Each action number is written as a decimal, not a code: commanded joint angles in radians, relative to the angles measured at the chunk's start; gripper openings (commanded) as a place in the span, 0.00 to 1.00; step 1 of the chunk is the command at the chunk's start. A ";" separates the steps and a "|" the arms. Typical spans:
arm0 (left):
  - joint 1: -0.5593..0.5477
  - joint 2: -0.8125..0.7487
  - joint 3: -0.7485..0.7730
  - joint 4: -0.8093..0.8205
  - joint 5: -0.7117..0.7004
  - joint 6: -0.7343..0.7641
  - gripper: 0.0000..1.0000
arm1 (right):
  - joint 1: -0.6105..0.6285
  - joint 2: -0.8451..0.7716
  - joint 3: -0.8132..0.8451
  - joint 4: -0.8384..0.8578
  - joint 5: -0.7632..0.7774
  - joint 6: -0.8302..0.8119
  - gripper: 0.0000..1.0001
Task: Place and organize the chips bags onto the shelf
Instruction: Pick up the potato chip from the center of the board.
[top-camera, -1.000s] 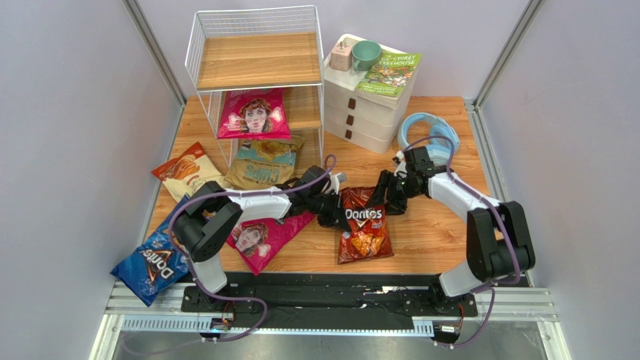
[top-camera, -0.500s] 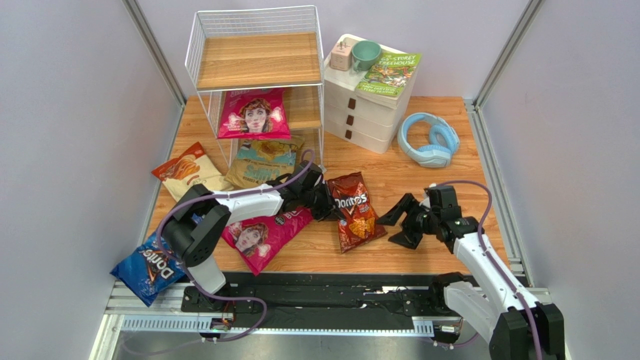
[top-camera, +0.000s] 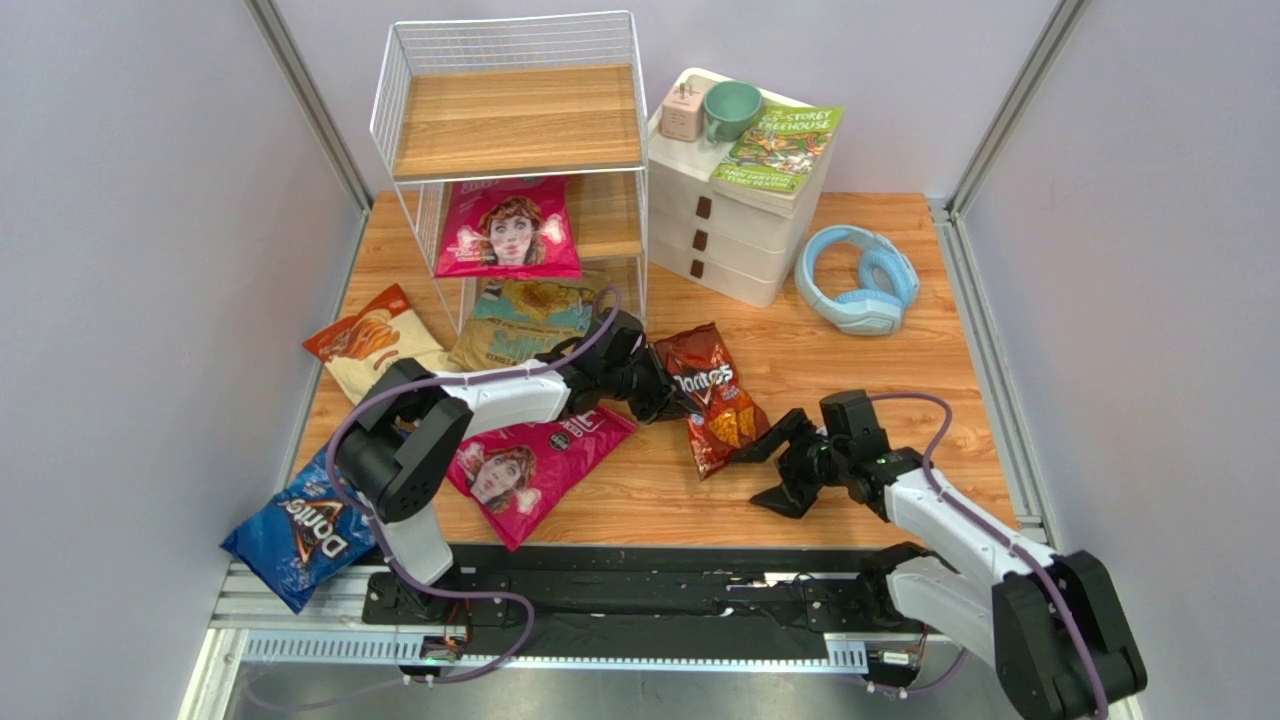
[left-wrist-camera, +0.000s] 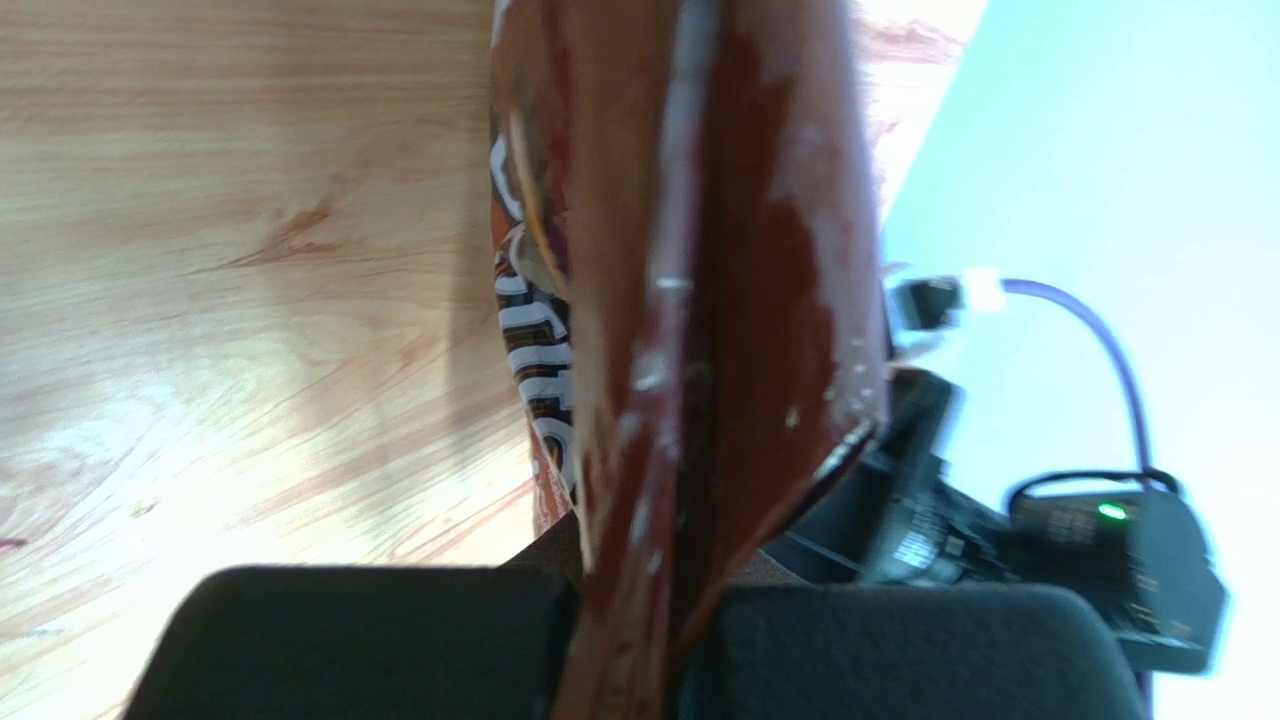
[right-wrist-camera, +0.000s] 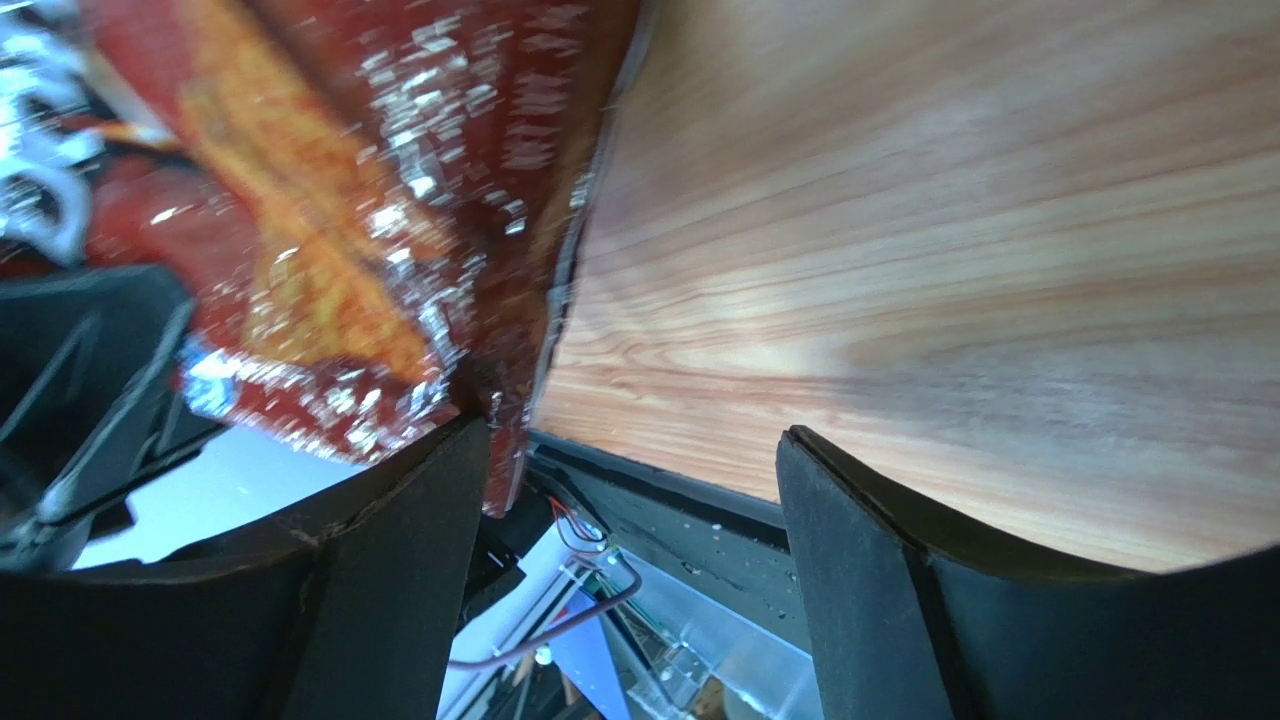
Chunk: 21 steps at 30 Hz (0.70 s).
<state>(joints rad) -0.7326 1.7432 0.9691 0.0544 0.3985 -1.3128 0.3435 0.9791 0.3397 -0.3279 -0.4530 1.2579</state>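
While left claw (top-camera: 648, 393) pinches red Doritos bag (top-camera: 712, 405), right claw (top-camera: 765, 471) spread, empty; carry step; next needs lift onto shelf (top-camera: 519, 120).

**Red Doritos bag** (left-wrist-camera: 706, 300): left wrist view, cut by the top edge ahead of the left gripper (left-wrist-camera: 639, 653); lettering only part-legible. Right wrist view: blurred, cropped ahead-left of the right gripper (right-wrist-camera: 631, 570).
**Tan-and-teal bag** (top-camera: 519, 318), top view: near part hidden behind the left arm (top-camera: 496, 402).
**Magenta bag** (top-camera: 519, 468): far edge under that arm.
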 joint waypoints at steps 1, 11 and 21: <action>0.001 -0.040 -0.013 0.098 0.034 -0.025 0.00 | 0.034 0.091 -0.004 0.125 0.078 0.109 0.75; -0.001 -0.022 -0.066 0.067 0.085 0.009 0.00 | 0.080 0.219 0.001 0.271 0.148 0.181 0.75; 0.025 0.013 -0.095 0.002 0.092 0.017 0.00 | 0.100 0.121 0.019 0.179 0.198 0.195 0.74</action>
<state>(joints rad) -0.7181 1.7435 0.9043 0.0929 0.4427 -1.3033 0.4316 1.1408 0.3412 -0.1387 -0.3176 1.4223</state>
